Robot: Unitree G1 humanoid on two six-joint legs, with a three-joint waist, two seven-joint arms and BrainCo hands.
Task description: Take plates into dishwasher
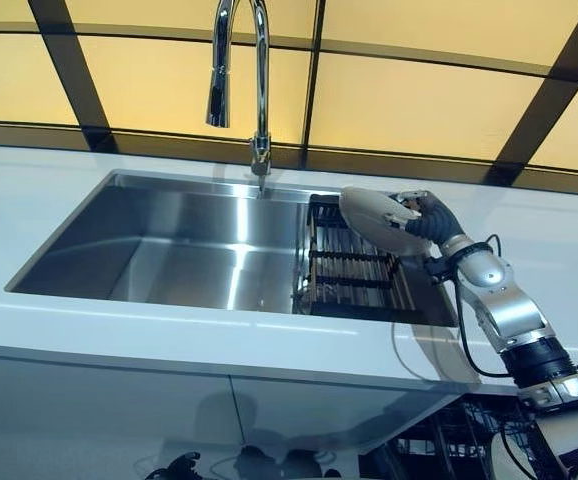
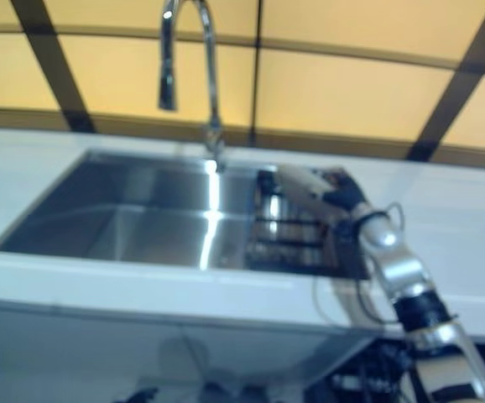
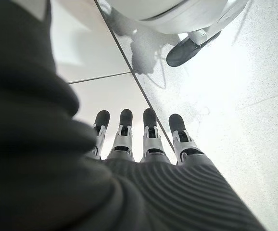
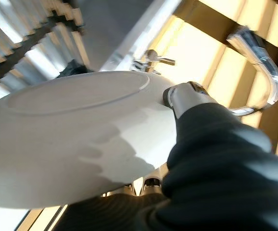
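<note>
- Fingers of the right hand [image 1: 431, 222] pinch a white plate [image 1: 377, 219]: the thumb lies over its rim in the right wrist view while the other fingers [image 4: 151, 183] curl beneath it.
- Counter [image 1: 59, 330], white and broad, carries a steel sink [image 1: 169, 245] whose basin takes up the middle of the head views, with a tall tap [image 1: 241, 70] at 12 o'clock.
- A dark drying rack [image 1: 354, 270] sits in the sink's 3 o'clock end; the plate is held tilted just above it, clear of its slots as far as I can judge.
- By my reading, the step in hand is lifting the plate out of the rack; next it must be carried down and toward 5 o'clock, where dark wire baskets [image 1: 449, 440] show below the counter edge, probably the dishwasher.
- Left hand [image 3: 144, 139] shows in its own wrist view and at the bottom edge of the head views, its fingers straight and empty over pale floor [image 3: 235, 96].
- Hidden: whether more plates stand in the rack, and most of the dishwasher.
</note>
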